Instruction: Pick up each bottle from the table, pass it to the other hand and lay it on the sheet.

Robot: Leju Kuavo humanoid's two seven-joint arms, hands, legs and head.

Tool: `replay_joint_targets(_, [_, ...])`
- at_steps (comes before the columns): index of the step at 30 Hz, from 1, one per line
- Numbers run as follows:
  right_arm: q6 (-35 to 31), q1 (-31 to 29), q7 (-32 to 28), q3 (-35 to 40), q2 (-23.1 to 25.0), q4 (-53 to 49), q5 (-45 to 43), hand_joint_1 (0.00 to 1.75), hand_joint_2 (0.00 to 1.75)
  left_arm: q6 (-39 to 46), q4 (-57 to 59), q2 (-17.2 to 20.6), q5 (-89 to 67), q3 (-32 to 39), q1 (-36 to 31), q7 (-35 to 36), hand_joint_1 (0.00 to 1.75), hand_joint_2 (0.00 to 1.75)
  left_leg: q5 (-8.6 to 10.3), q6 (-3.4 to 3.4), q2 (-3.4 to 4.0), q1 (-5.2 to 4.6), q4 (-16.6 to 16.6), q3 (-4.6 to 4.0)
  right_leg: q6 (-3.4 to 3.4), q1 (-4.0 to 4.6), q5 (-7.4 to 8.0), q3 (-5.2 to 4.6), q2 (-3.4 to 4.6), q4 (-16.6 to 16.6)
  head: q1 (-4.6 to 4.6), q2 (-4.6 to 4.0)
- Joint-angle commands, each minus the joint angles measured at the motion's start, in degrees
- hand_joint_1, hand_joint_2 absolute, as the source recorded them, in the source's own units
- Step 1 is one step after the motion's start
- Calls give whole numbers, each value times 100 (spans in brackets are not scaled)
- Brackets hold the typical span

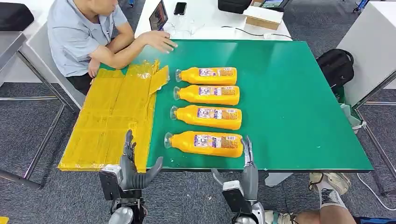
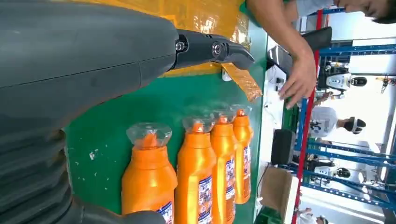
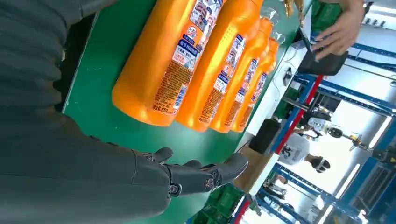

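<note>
Several orange bottles with clear caps lie side by side on the green table [image 1: 299,102], caps toward the yellow sheet [image 1: 112,116]. The nearest bottle [image 1: 205,143] [image 2: 148,177] [image 3: 159,60] lies just ahead of my hands; behind it lie another bottle [image 1: 208,116] and further ones [image 1: 208,94]. My left hand [image 1: 133,170] [image 2: 93,60] is open at the table's near edge, its fingers over the sheet's corner. My right hand [image 1: 245,175] [image 3: 116,172] is open at the near edge, fingertips just beside the nearest bottle's base, holding nothing.
A person in a light shirt [image 1: 79,37] sits at the far left with one hand [image 1: 159,41] held out over the table's far edge near the sheet. A white table with a laptop [image 1: 159,16], phone and box stands behind. Another person's shoe [image 1: 329,182] shows at lower right.
</note>
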Motion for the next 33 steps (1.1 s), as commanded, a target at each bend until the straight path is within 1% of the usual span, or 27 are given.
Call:
replay_joint_targets(1, [-36,-149,4,180,-77,303,1,0,175,-2,241,82,-2,-98,-130,105,0,175,-15,-8,13,5,-5,39,-14,8,-12,39,2,-8,0,0])
replay_joint_targets(4, [-77,-169,4,200,-67,394,157,0,175,7,95,108,8,-71,-30,153,0,175,-30,-13,26,8,-4,68,-23,13,-23,66,9,-9,0,0])
replay_joint_targets(5, [-133,-188,4,199,-76,429,302,0,175,-1,36,118,7,-59,6,183,0,175,-12,-7,14,4,-5,31,-12,6,-8,29,5,-7,0,0])
replay_joint_targets(6, [-219,-209,4,203,-104,462,473,0,175,-9,3,123,4,-50,26,203,0,175,-19,-9,20,6,-4,44,-15,9,-14,42,8,-7,0,0])
replay_joint_targets(7, [-387,-273,81,200,-194,539,872,0,175,-20,-28,133,-9,-35,56,228,0,175,-10,-6,15,4,-4,24,-10,6,-5,23,7,-7,0,0])
replay_joint_targets(8, [-387,-322,286,29,-262,512,1489,0,175,-35,-32,140,-21,-25,69,239,0,175,-17,-8,22,5,-5,40,-13,8,-10,37,12,-8,0,0])
replay_joint_targets(9, [-385,-377,352,-50,-326,497,1647,0,175,-43,-32,147,-26,-28,70,240,0,175,-6,-4,12,3,-6,19,-7,5,-3,20,5,-8,0,0])
replay_joint_targets(10, [-380,-426,502,-75,-433,480,1772,0,175,-61,-39,140,-38,-12,74,234,0,175,-10,-5,16,3,-6,30,-10,6,-5,31,6,-10,0,0])
replay_joint_targets(13, [-327,-477,545,-120,-499,449,1773,0,175,-70,-41,134,-46,-1,74,231,0,175,-15,-5,15,3,-4,40,-12,6,-10,42,3,-10,0,0])
replay_joint_targets(15, [-327,-477,545,-120,-499,449,1773,0,175,-70,-41,134,-46,-1,74,231,0,175,-6,-3,6,0,-5,20,-7,2,-4,21,1,-7,0,0])
replay_joint_targets(16, [-331,-468,541,-105,-475,447,1774,0,175,-70,-43,129,-46,-2,70,231,0,175,-15,-5,12,2,-3,38,-12,5,-11,40,3,-8,2,0])
replay_joint_targets(17, [-332,-455,539,-97,-461,449,1773,0,175,-70,-41,129,-46,-2,71,231,0,175,-8,-4,9,1,-6,25,-9,4,-5,28,2,-9,0,0])
replay_joint_targets(18, [-317,-502,794,-70,-548,510,2056,0,175,-87,-46,128,-48,3,71,223,0,175,-16,-7,17,2,-4,37,-13,6,-10,38,8,-8,0,0])
replay_joint_targets(19, [-255,-564,978,-86,-651,500,2196,0,175,-109,-60,123,-51,18,80,215,0,175,-9,-5,10,-1,-5,23,-9,3,-5,25,3,-7,0,0])
replay_joint_targets(20, [-98,-758,1319,-124,-832,616,2471,0,175,-152,-85,122,-48,29,90,205,0,175,-14,-8,12,2,-6,36,-13,7,-9,39,2,-9,0,0])
replay_joint_targets(21, [127,-941,1485,-175,-968,744,2505,0,175,-194,-87,122,-44,29,88,204,0,175,-9,-5,9,-1,-6,27,-9,3,-6,29,2,-8,0,0])
replay_joint_targets(22, [350,-1137,1611,-218,-1085,918,2551,0,175,-216,-81,119,-43,36,86,205,0,175,-16,-6,20,1,-4,40,-12,5,-9,41,9,-9,-2,0])
replay_joint_targets(23, [491,-1308,1667,-242,-1160,1085,2602,0,175,-239,-69,117,-45,40,79,204,0,175,-6,-1,20,-5,-4,20,-5,-1,1,19,14,-7,-2,0])
replay_joint_targets(24, [679,-1519,1742,-302,-1228,1408,2702,0,175,-273,-8,114,-49,58,65,209,0,175,-12,-3,26,-4,-4,35,-8,1,-3,34,16,-8,-2,0])
replay_joint_targets(26, [861,-1936,1719,-208,-1292,2030,3009,0,175,-362,111,103,-67,104,14,157,0,175,-2,0,17,-4,-6,18,-3,-1,5,19,11,-9,-2,0])
replay_joint_targets(27, [949,-2135,1736,-126,-1290,2253,3081,0,175,-397,136,96,-79,121,-20,147,0,175,-6,-1,18,-3,-7,34,-6,1,2,36,9,-14,0,0])
replay_joint_targets(29, [957,-2271,1792,-91,-1246,2369,3130,0,175,-416,151,80,-86,144,-56,148,0,175,-1,1,23,-6,-6,21,-3,-2,7,21,17,-9,0,0])
replay_joint_targets(30, [957,-2271,1792,-91,-1246,2369,3130,0,175,-416,151,80,-86,144,-56,148,0,175,-6,-2,34,-6,-4,30,-6,0,6,28,25,-8,-2,0])
replay_joint_targets(32, [931,-2249,1798,-84,-1226,2362,3136,0,175,-417,147,77,-87,143,-55,148,0,175,3,6,12,-9,-5,24,-2,-3,4,27,4,-8,0,0])
replay_joint_targets(33, [925,-2221,1806,-67,-1230,2331,3142,0,175,-422,134,76,-90,143,-48,150,0,175,-1,5,12,-6,-4,34,-6,1,0,37,2,-10,0,0])
